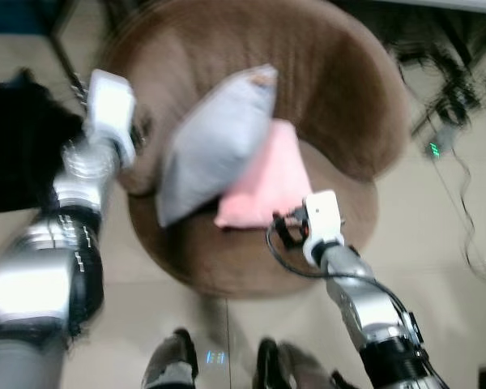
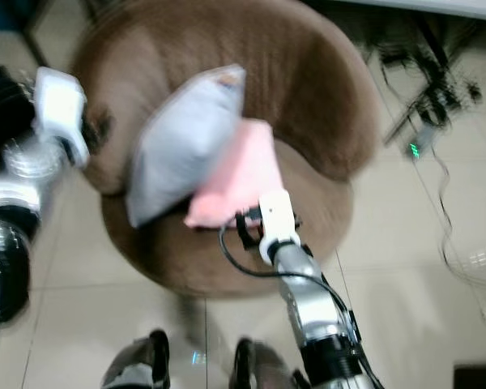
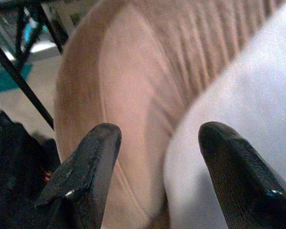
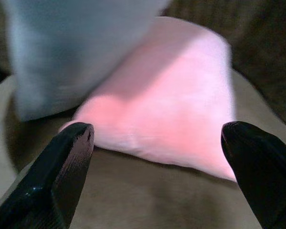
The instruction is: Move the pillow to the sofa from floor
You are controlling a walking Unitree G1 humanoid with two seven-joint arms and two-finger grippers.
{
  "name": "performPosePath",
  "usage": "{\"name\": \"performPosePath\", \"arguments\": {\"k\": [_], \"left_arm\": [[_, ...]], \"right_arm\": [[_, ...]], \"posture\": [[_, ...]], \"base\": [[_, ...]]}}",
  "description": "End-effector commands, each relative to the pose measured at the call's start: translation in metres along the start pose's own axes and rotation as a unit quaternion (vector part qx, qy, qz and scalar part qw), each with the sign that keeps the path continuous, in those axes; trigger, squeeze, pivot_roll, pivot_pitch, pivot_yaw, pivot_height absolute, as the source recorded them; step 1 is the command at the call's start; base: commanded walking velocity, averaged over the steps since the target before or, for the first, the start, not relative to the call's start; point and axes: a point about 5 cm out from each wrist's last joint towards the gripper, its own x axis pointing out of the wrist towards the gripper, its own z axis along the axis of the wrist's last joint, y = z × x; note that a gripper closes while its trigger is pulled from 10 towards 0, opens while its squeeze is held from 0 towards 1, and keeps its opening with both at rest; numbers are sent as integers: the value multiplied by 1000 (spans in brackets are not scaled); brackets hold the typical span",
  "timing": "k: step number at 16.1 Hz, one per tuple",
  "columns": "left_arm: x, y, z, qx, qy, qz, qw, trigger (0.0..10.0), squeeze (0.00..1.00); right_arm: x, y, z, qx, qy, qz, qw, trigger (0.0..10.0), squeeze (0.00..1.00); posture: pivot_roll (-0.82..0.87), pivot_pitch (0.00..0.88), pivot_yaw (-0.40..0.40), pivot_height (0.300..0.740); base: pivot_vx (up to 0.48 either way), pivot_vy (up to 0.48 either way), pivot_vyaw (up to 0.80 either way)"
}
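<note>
A grey pillow (image 1: 215,146) leaned over a pink pillow (image 1: 263,182) on the brown sofa (image 1: 340,89). The left gripper (image 3: 155,157) and right gripper (image 4: 155,157) hung beside them, jaws spread, grasping nothing.

Our arms are silver with black joint bands and white wrist blocks. A black cable (image 1: 287,261) loops beside our right wrist. Our fingers (image 4: 52,183) are long, black and blunt-tipped.

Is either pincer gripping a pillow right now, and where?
Neither. Both pincers are open: left pincer beside the grey pillow, right pincer facing the pink pillow.
</note>
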Motion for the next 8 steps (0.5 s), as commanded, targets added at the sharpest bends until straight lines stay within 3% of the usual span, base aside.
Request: {"name": "performPosePath", "arguments": {"k": [1,2,3,4,5,6,7,8], "left_arm": [[-12,-17,-31,-28,15,-38,999,10000,0],[-37,-33,-75,-58,57,-59,995,10000,0],[-59,-48,-99,-65,70,-88,992,10000,0],[-88,-64,-112,-109,57,-108,987,10000,0],[-105,-73,-110,-135,38,-122,983,10000,0],[-115,-72,-104,-118,14,-130,984,10000,0],[-124,-70,-101,-134,5,-118,984,10000,0],[-134,-69,-106,-129,10,-117,985,10000,0]], "right_arm": [[-8,-4,-22,-1,37,28,999,10000,392],[-17,-7,-39,5,69,55,996,10000,396],[-25,-12,-50,10,83,71,994,10000,392],[-42,-18,-58,14,83,90,992,10000,396],[-53,-22,-61,21,78,98,992,10000,392],[-62,-23,-58,41,47,93,994,10000,396],[-71,-24,-56,46,15,78,996,10000,392],[-77,-22,-61,18,8,68,997,10000,392]], "posture": [[29,85,-99,740],[41,81,-103,740],[44,81,-103,740],[48,79,-110,740],[49,76,-110,740],[51,75,-108,740],[48,71,-112,740],[45,56,-113,740]], "base": [[0,0,0],[0,0,0],[0,0,0],[0,0,0],[0,0,0],[0,0,0],[0,0,0],[0,0,0]]}}
